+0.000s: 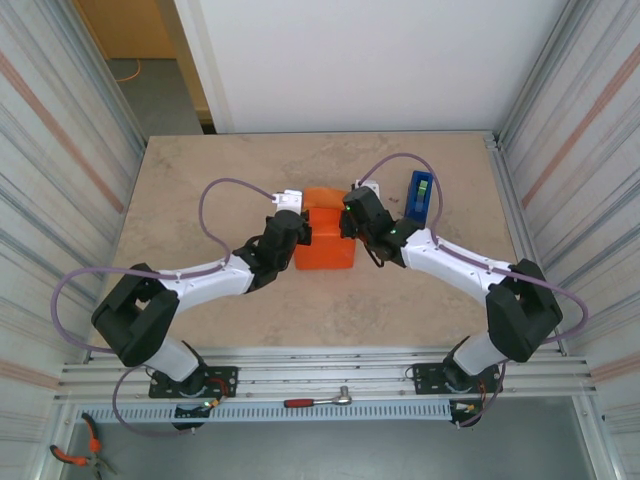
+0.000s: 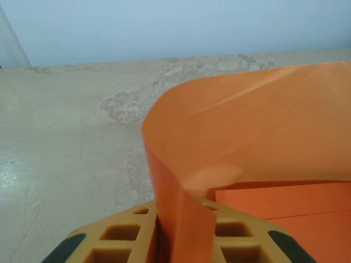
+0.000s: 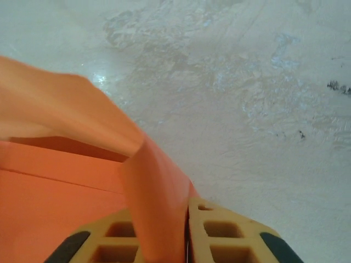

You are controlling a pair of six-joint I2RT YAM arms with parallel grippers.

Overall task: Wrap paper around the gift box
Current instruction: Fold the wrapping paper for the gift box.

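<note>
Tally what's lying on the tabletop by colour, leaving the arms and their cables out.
Orange: 1, the paper, folded up into a boxy bundle
Blue: 1, the tape dispenser
Total: 2

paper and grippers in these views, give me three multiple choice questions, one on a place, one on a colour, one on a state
1. Where is the tape dispenser relative to the paper?
A. on top of it
B. to its right
C. to its left
2. What colour is the tape dispenser?
A. blue
B. green
C. white
3. What are the left gripper and right gripper doing?
A. both open in the air
B. both shut on the paper
C. one grips the tape dispenser

Answers: 1 B, the top view shows it standing right of the paper; 2 A, its body is blue; 3 B, each wrist view shows paper pinched between closed jaws.
</note>
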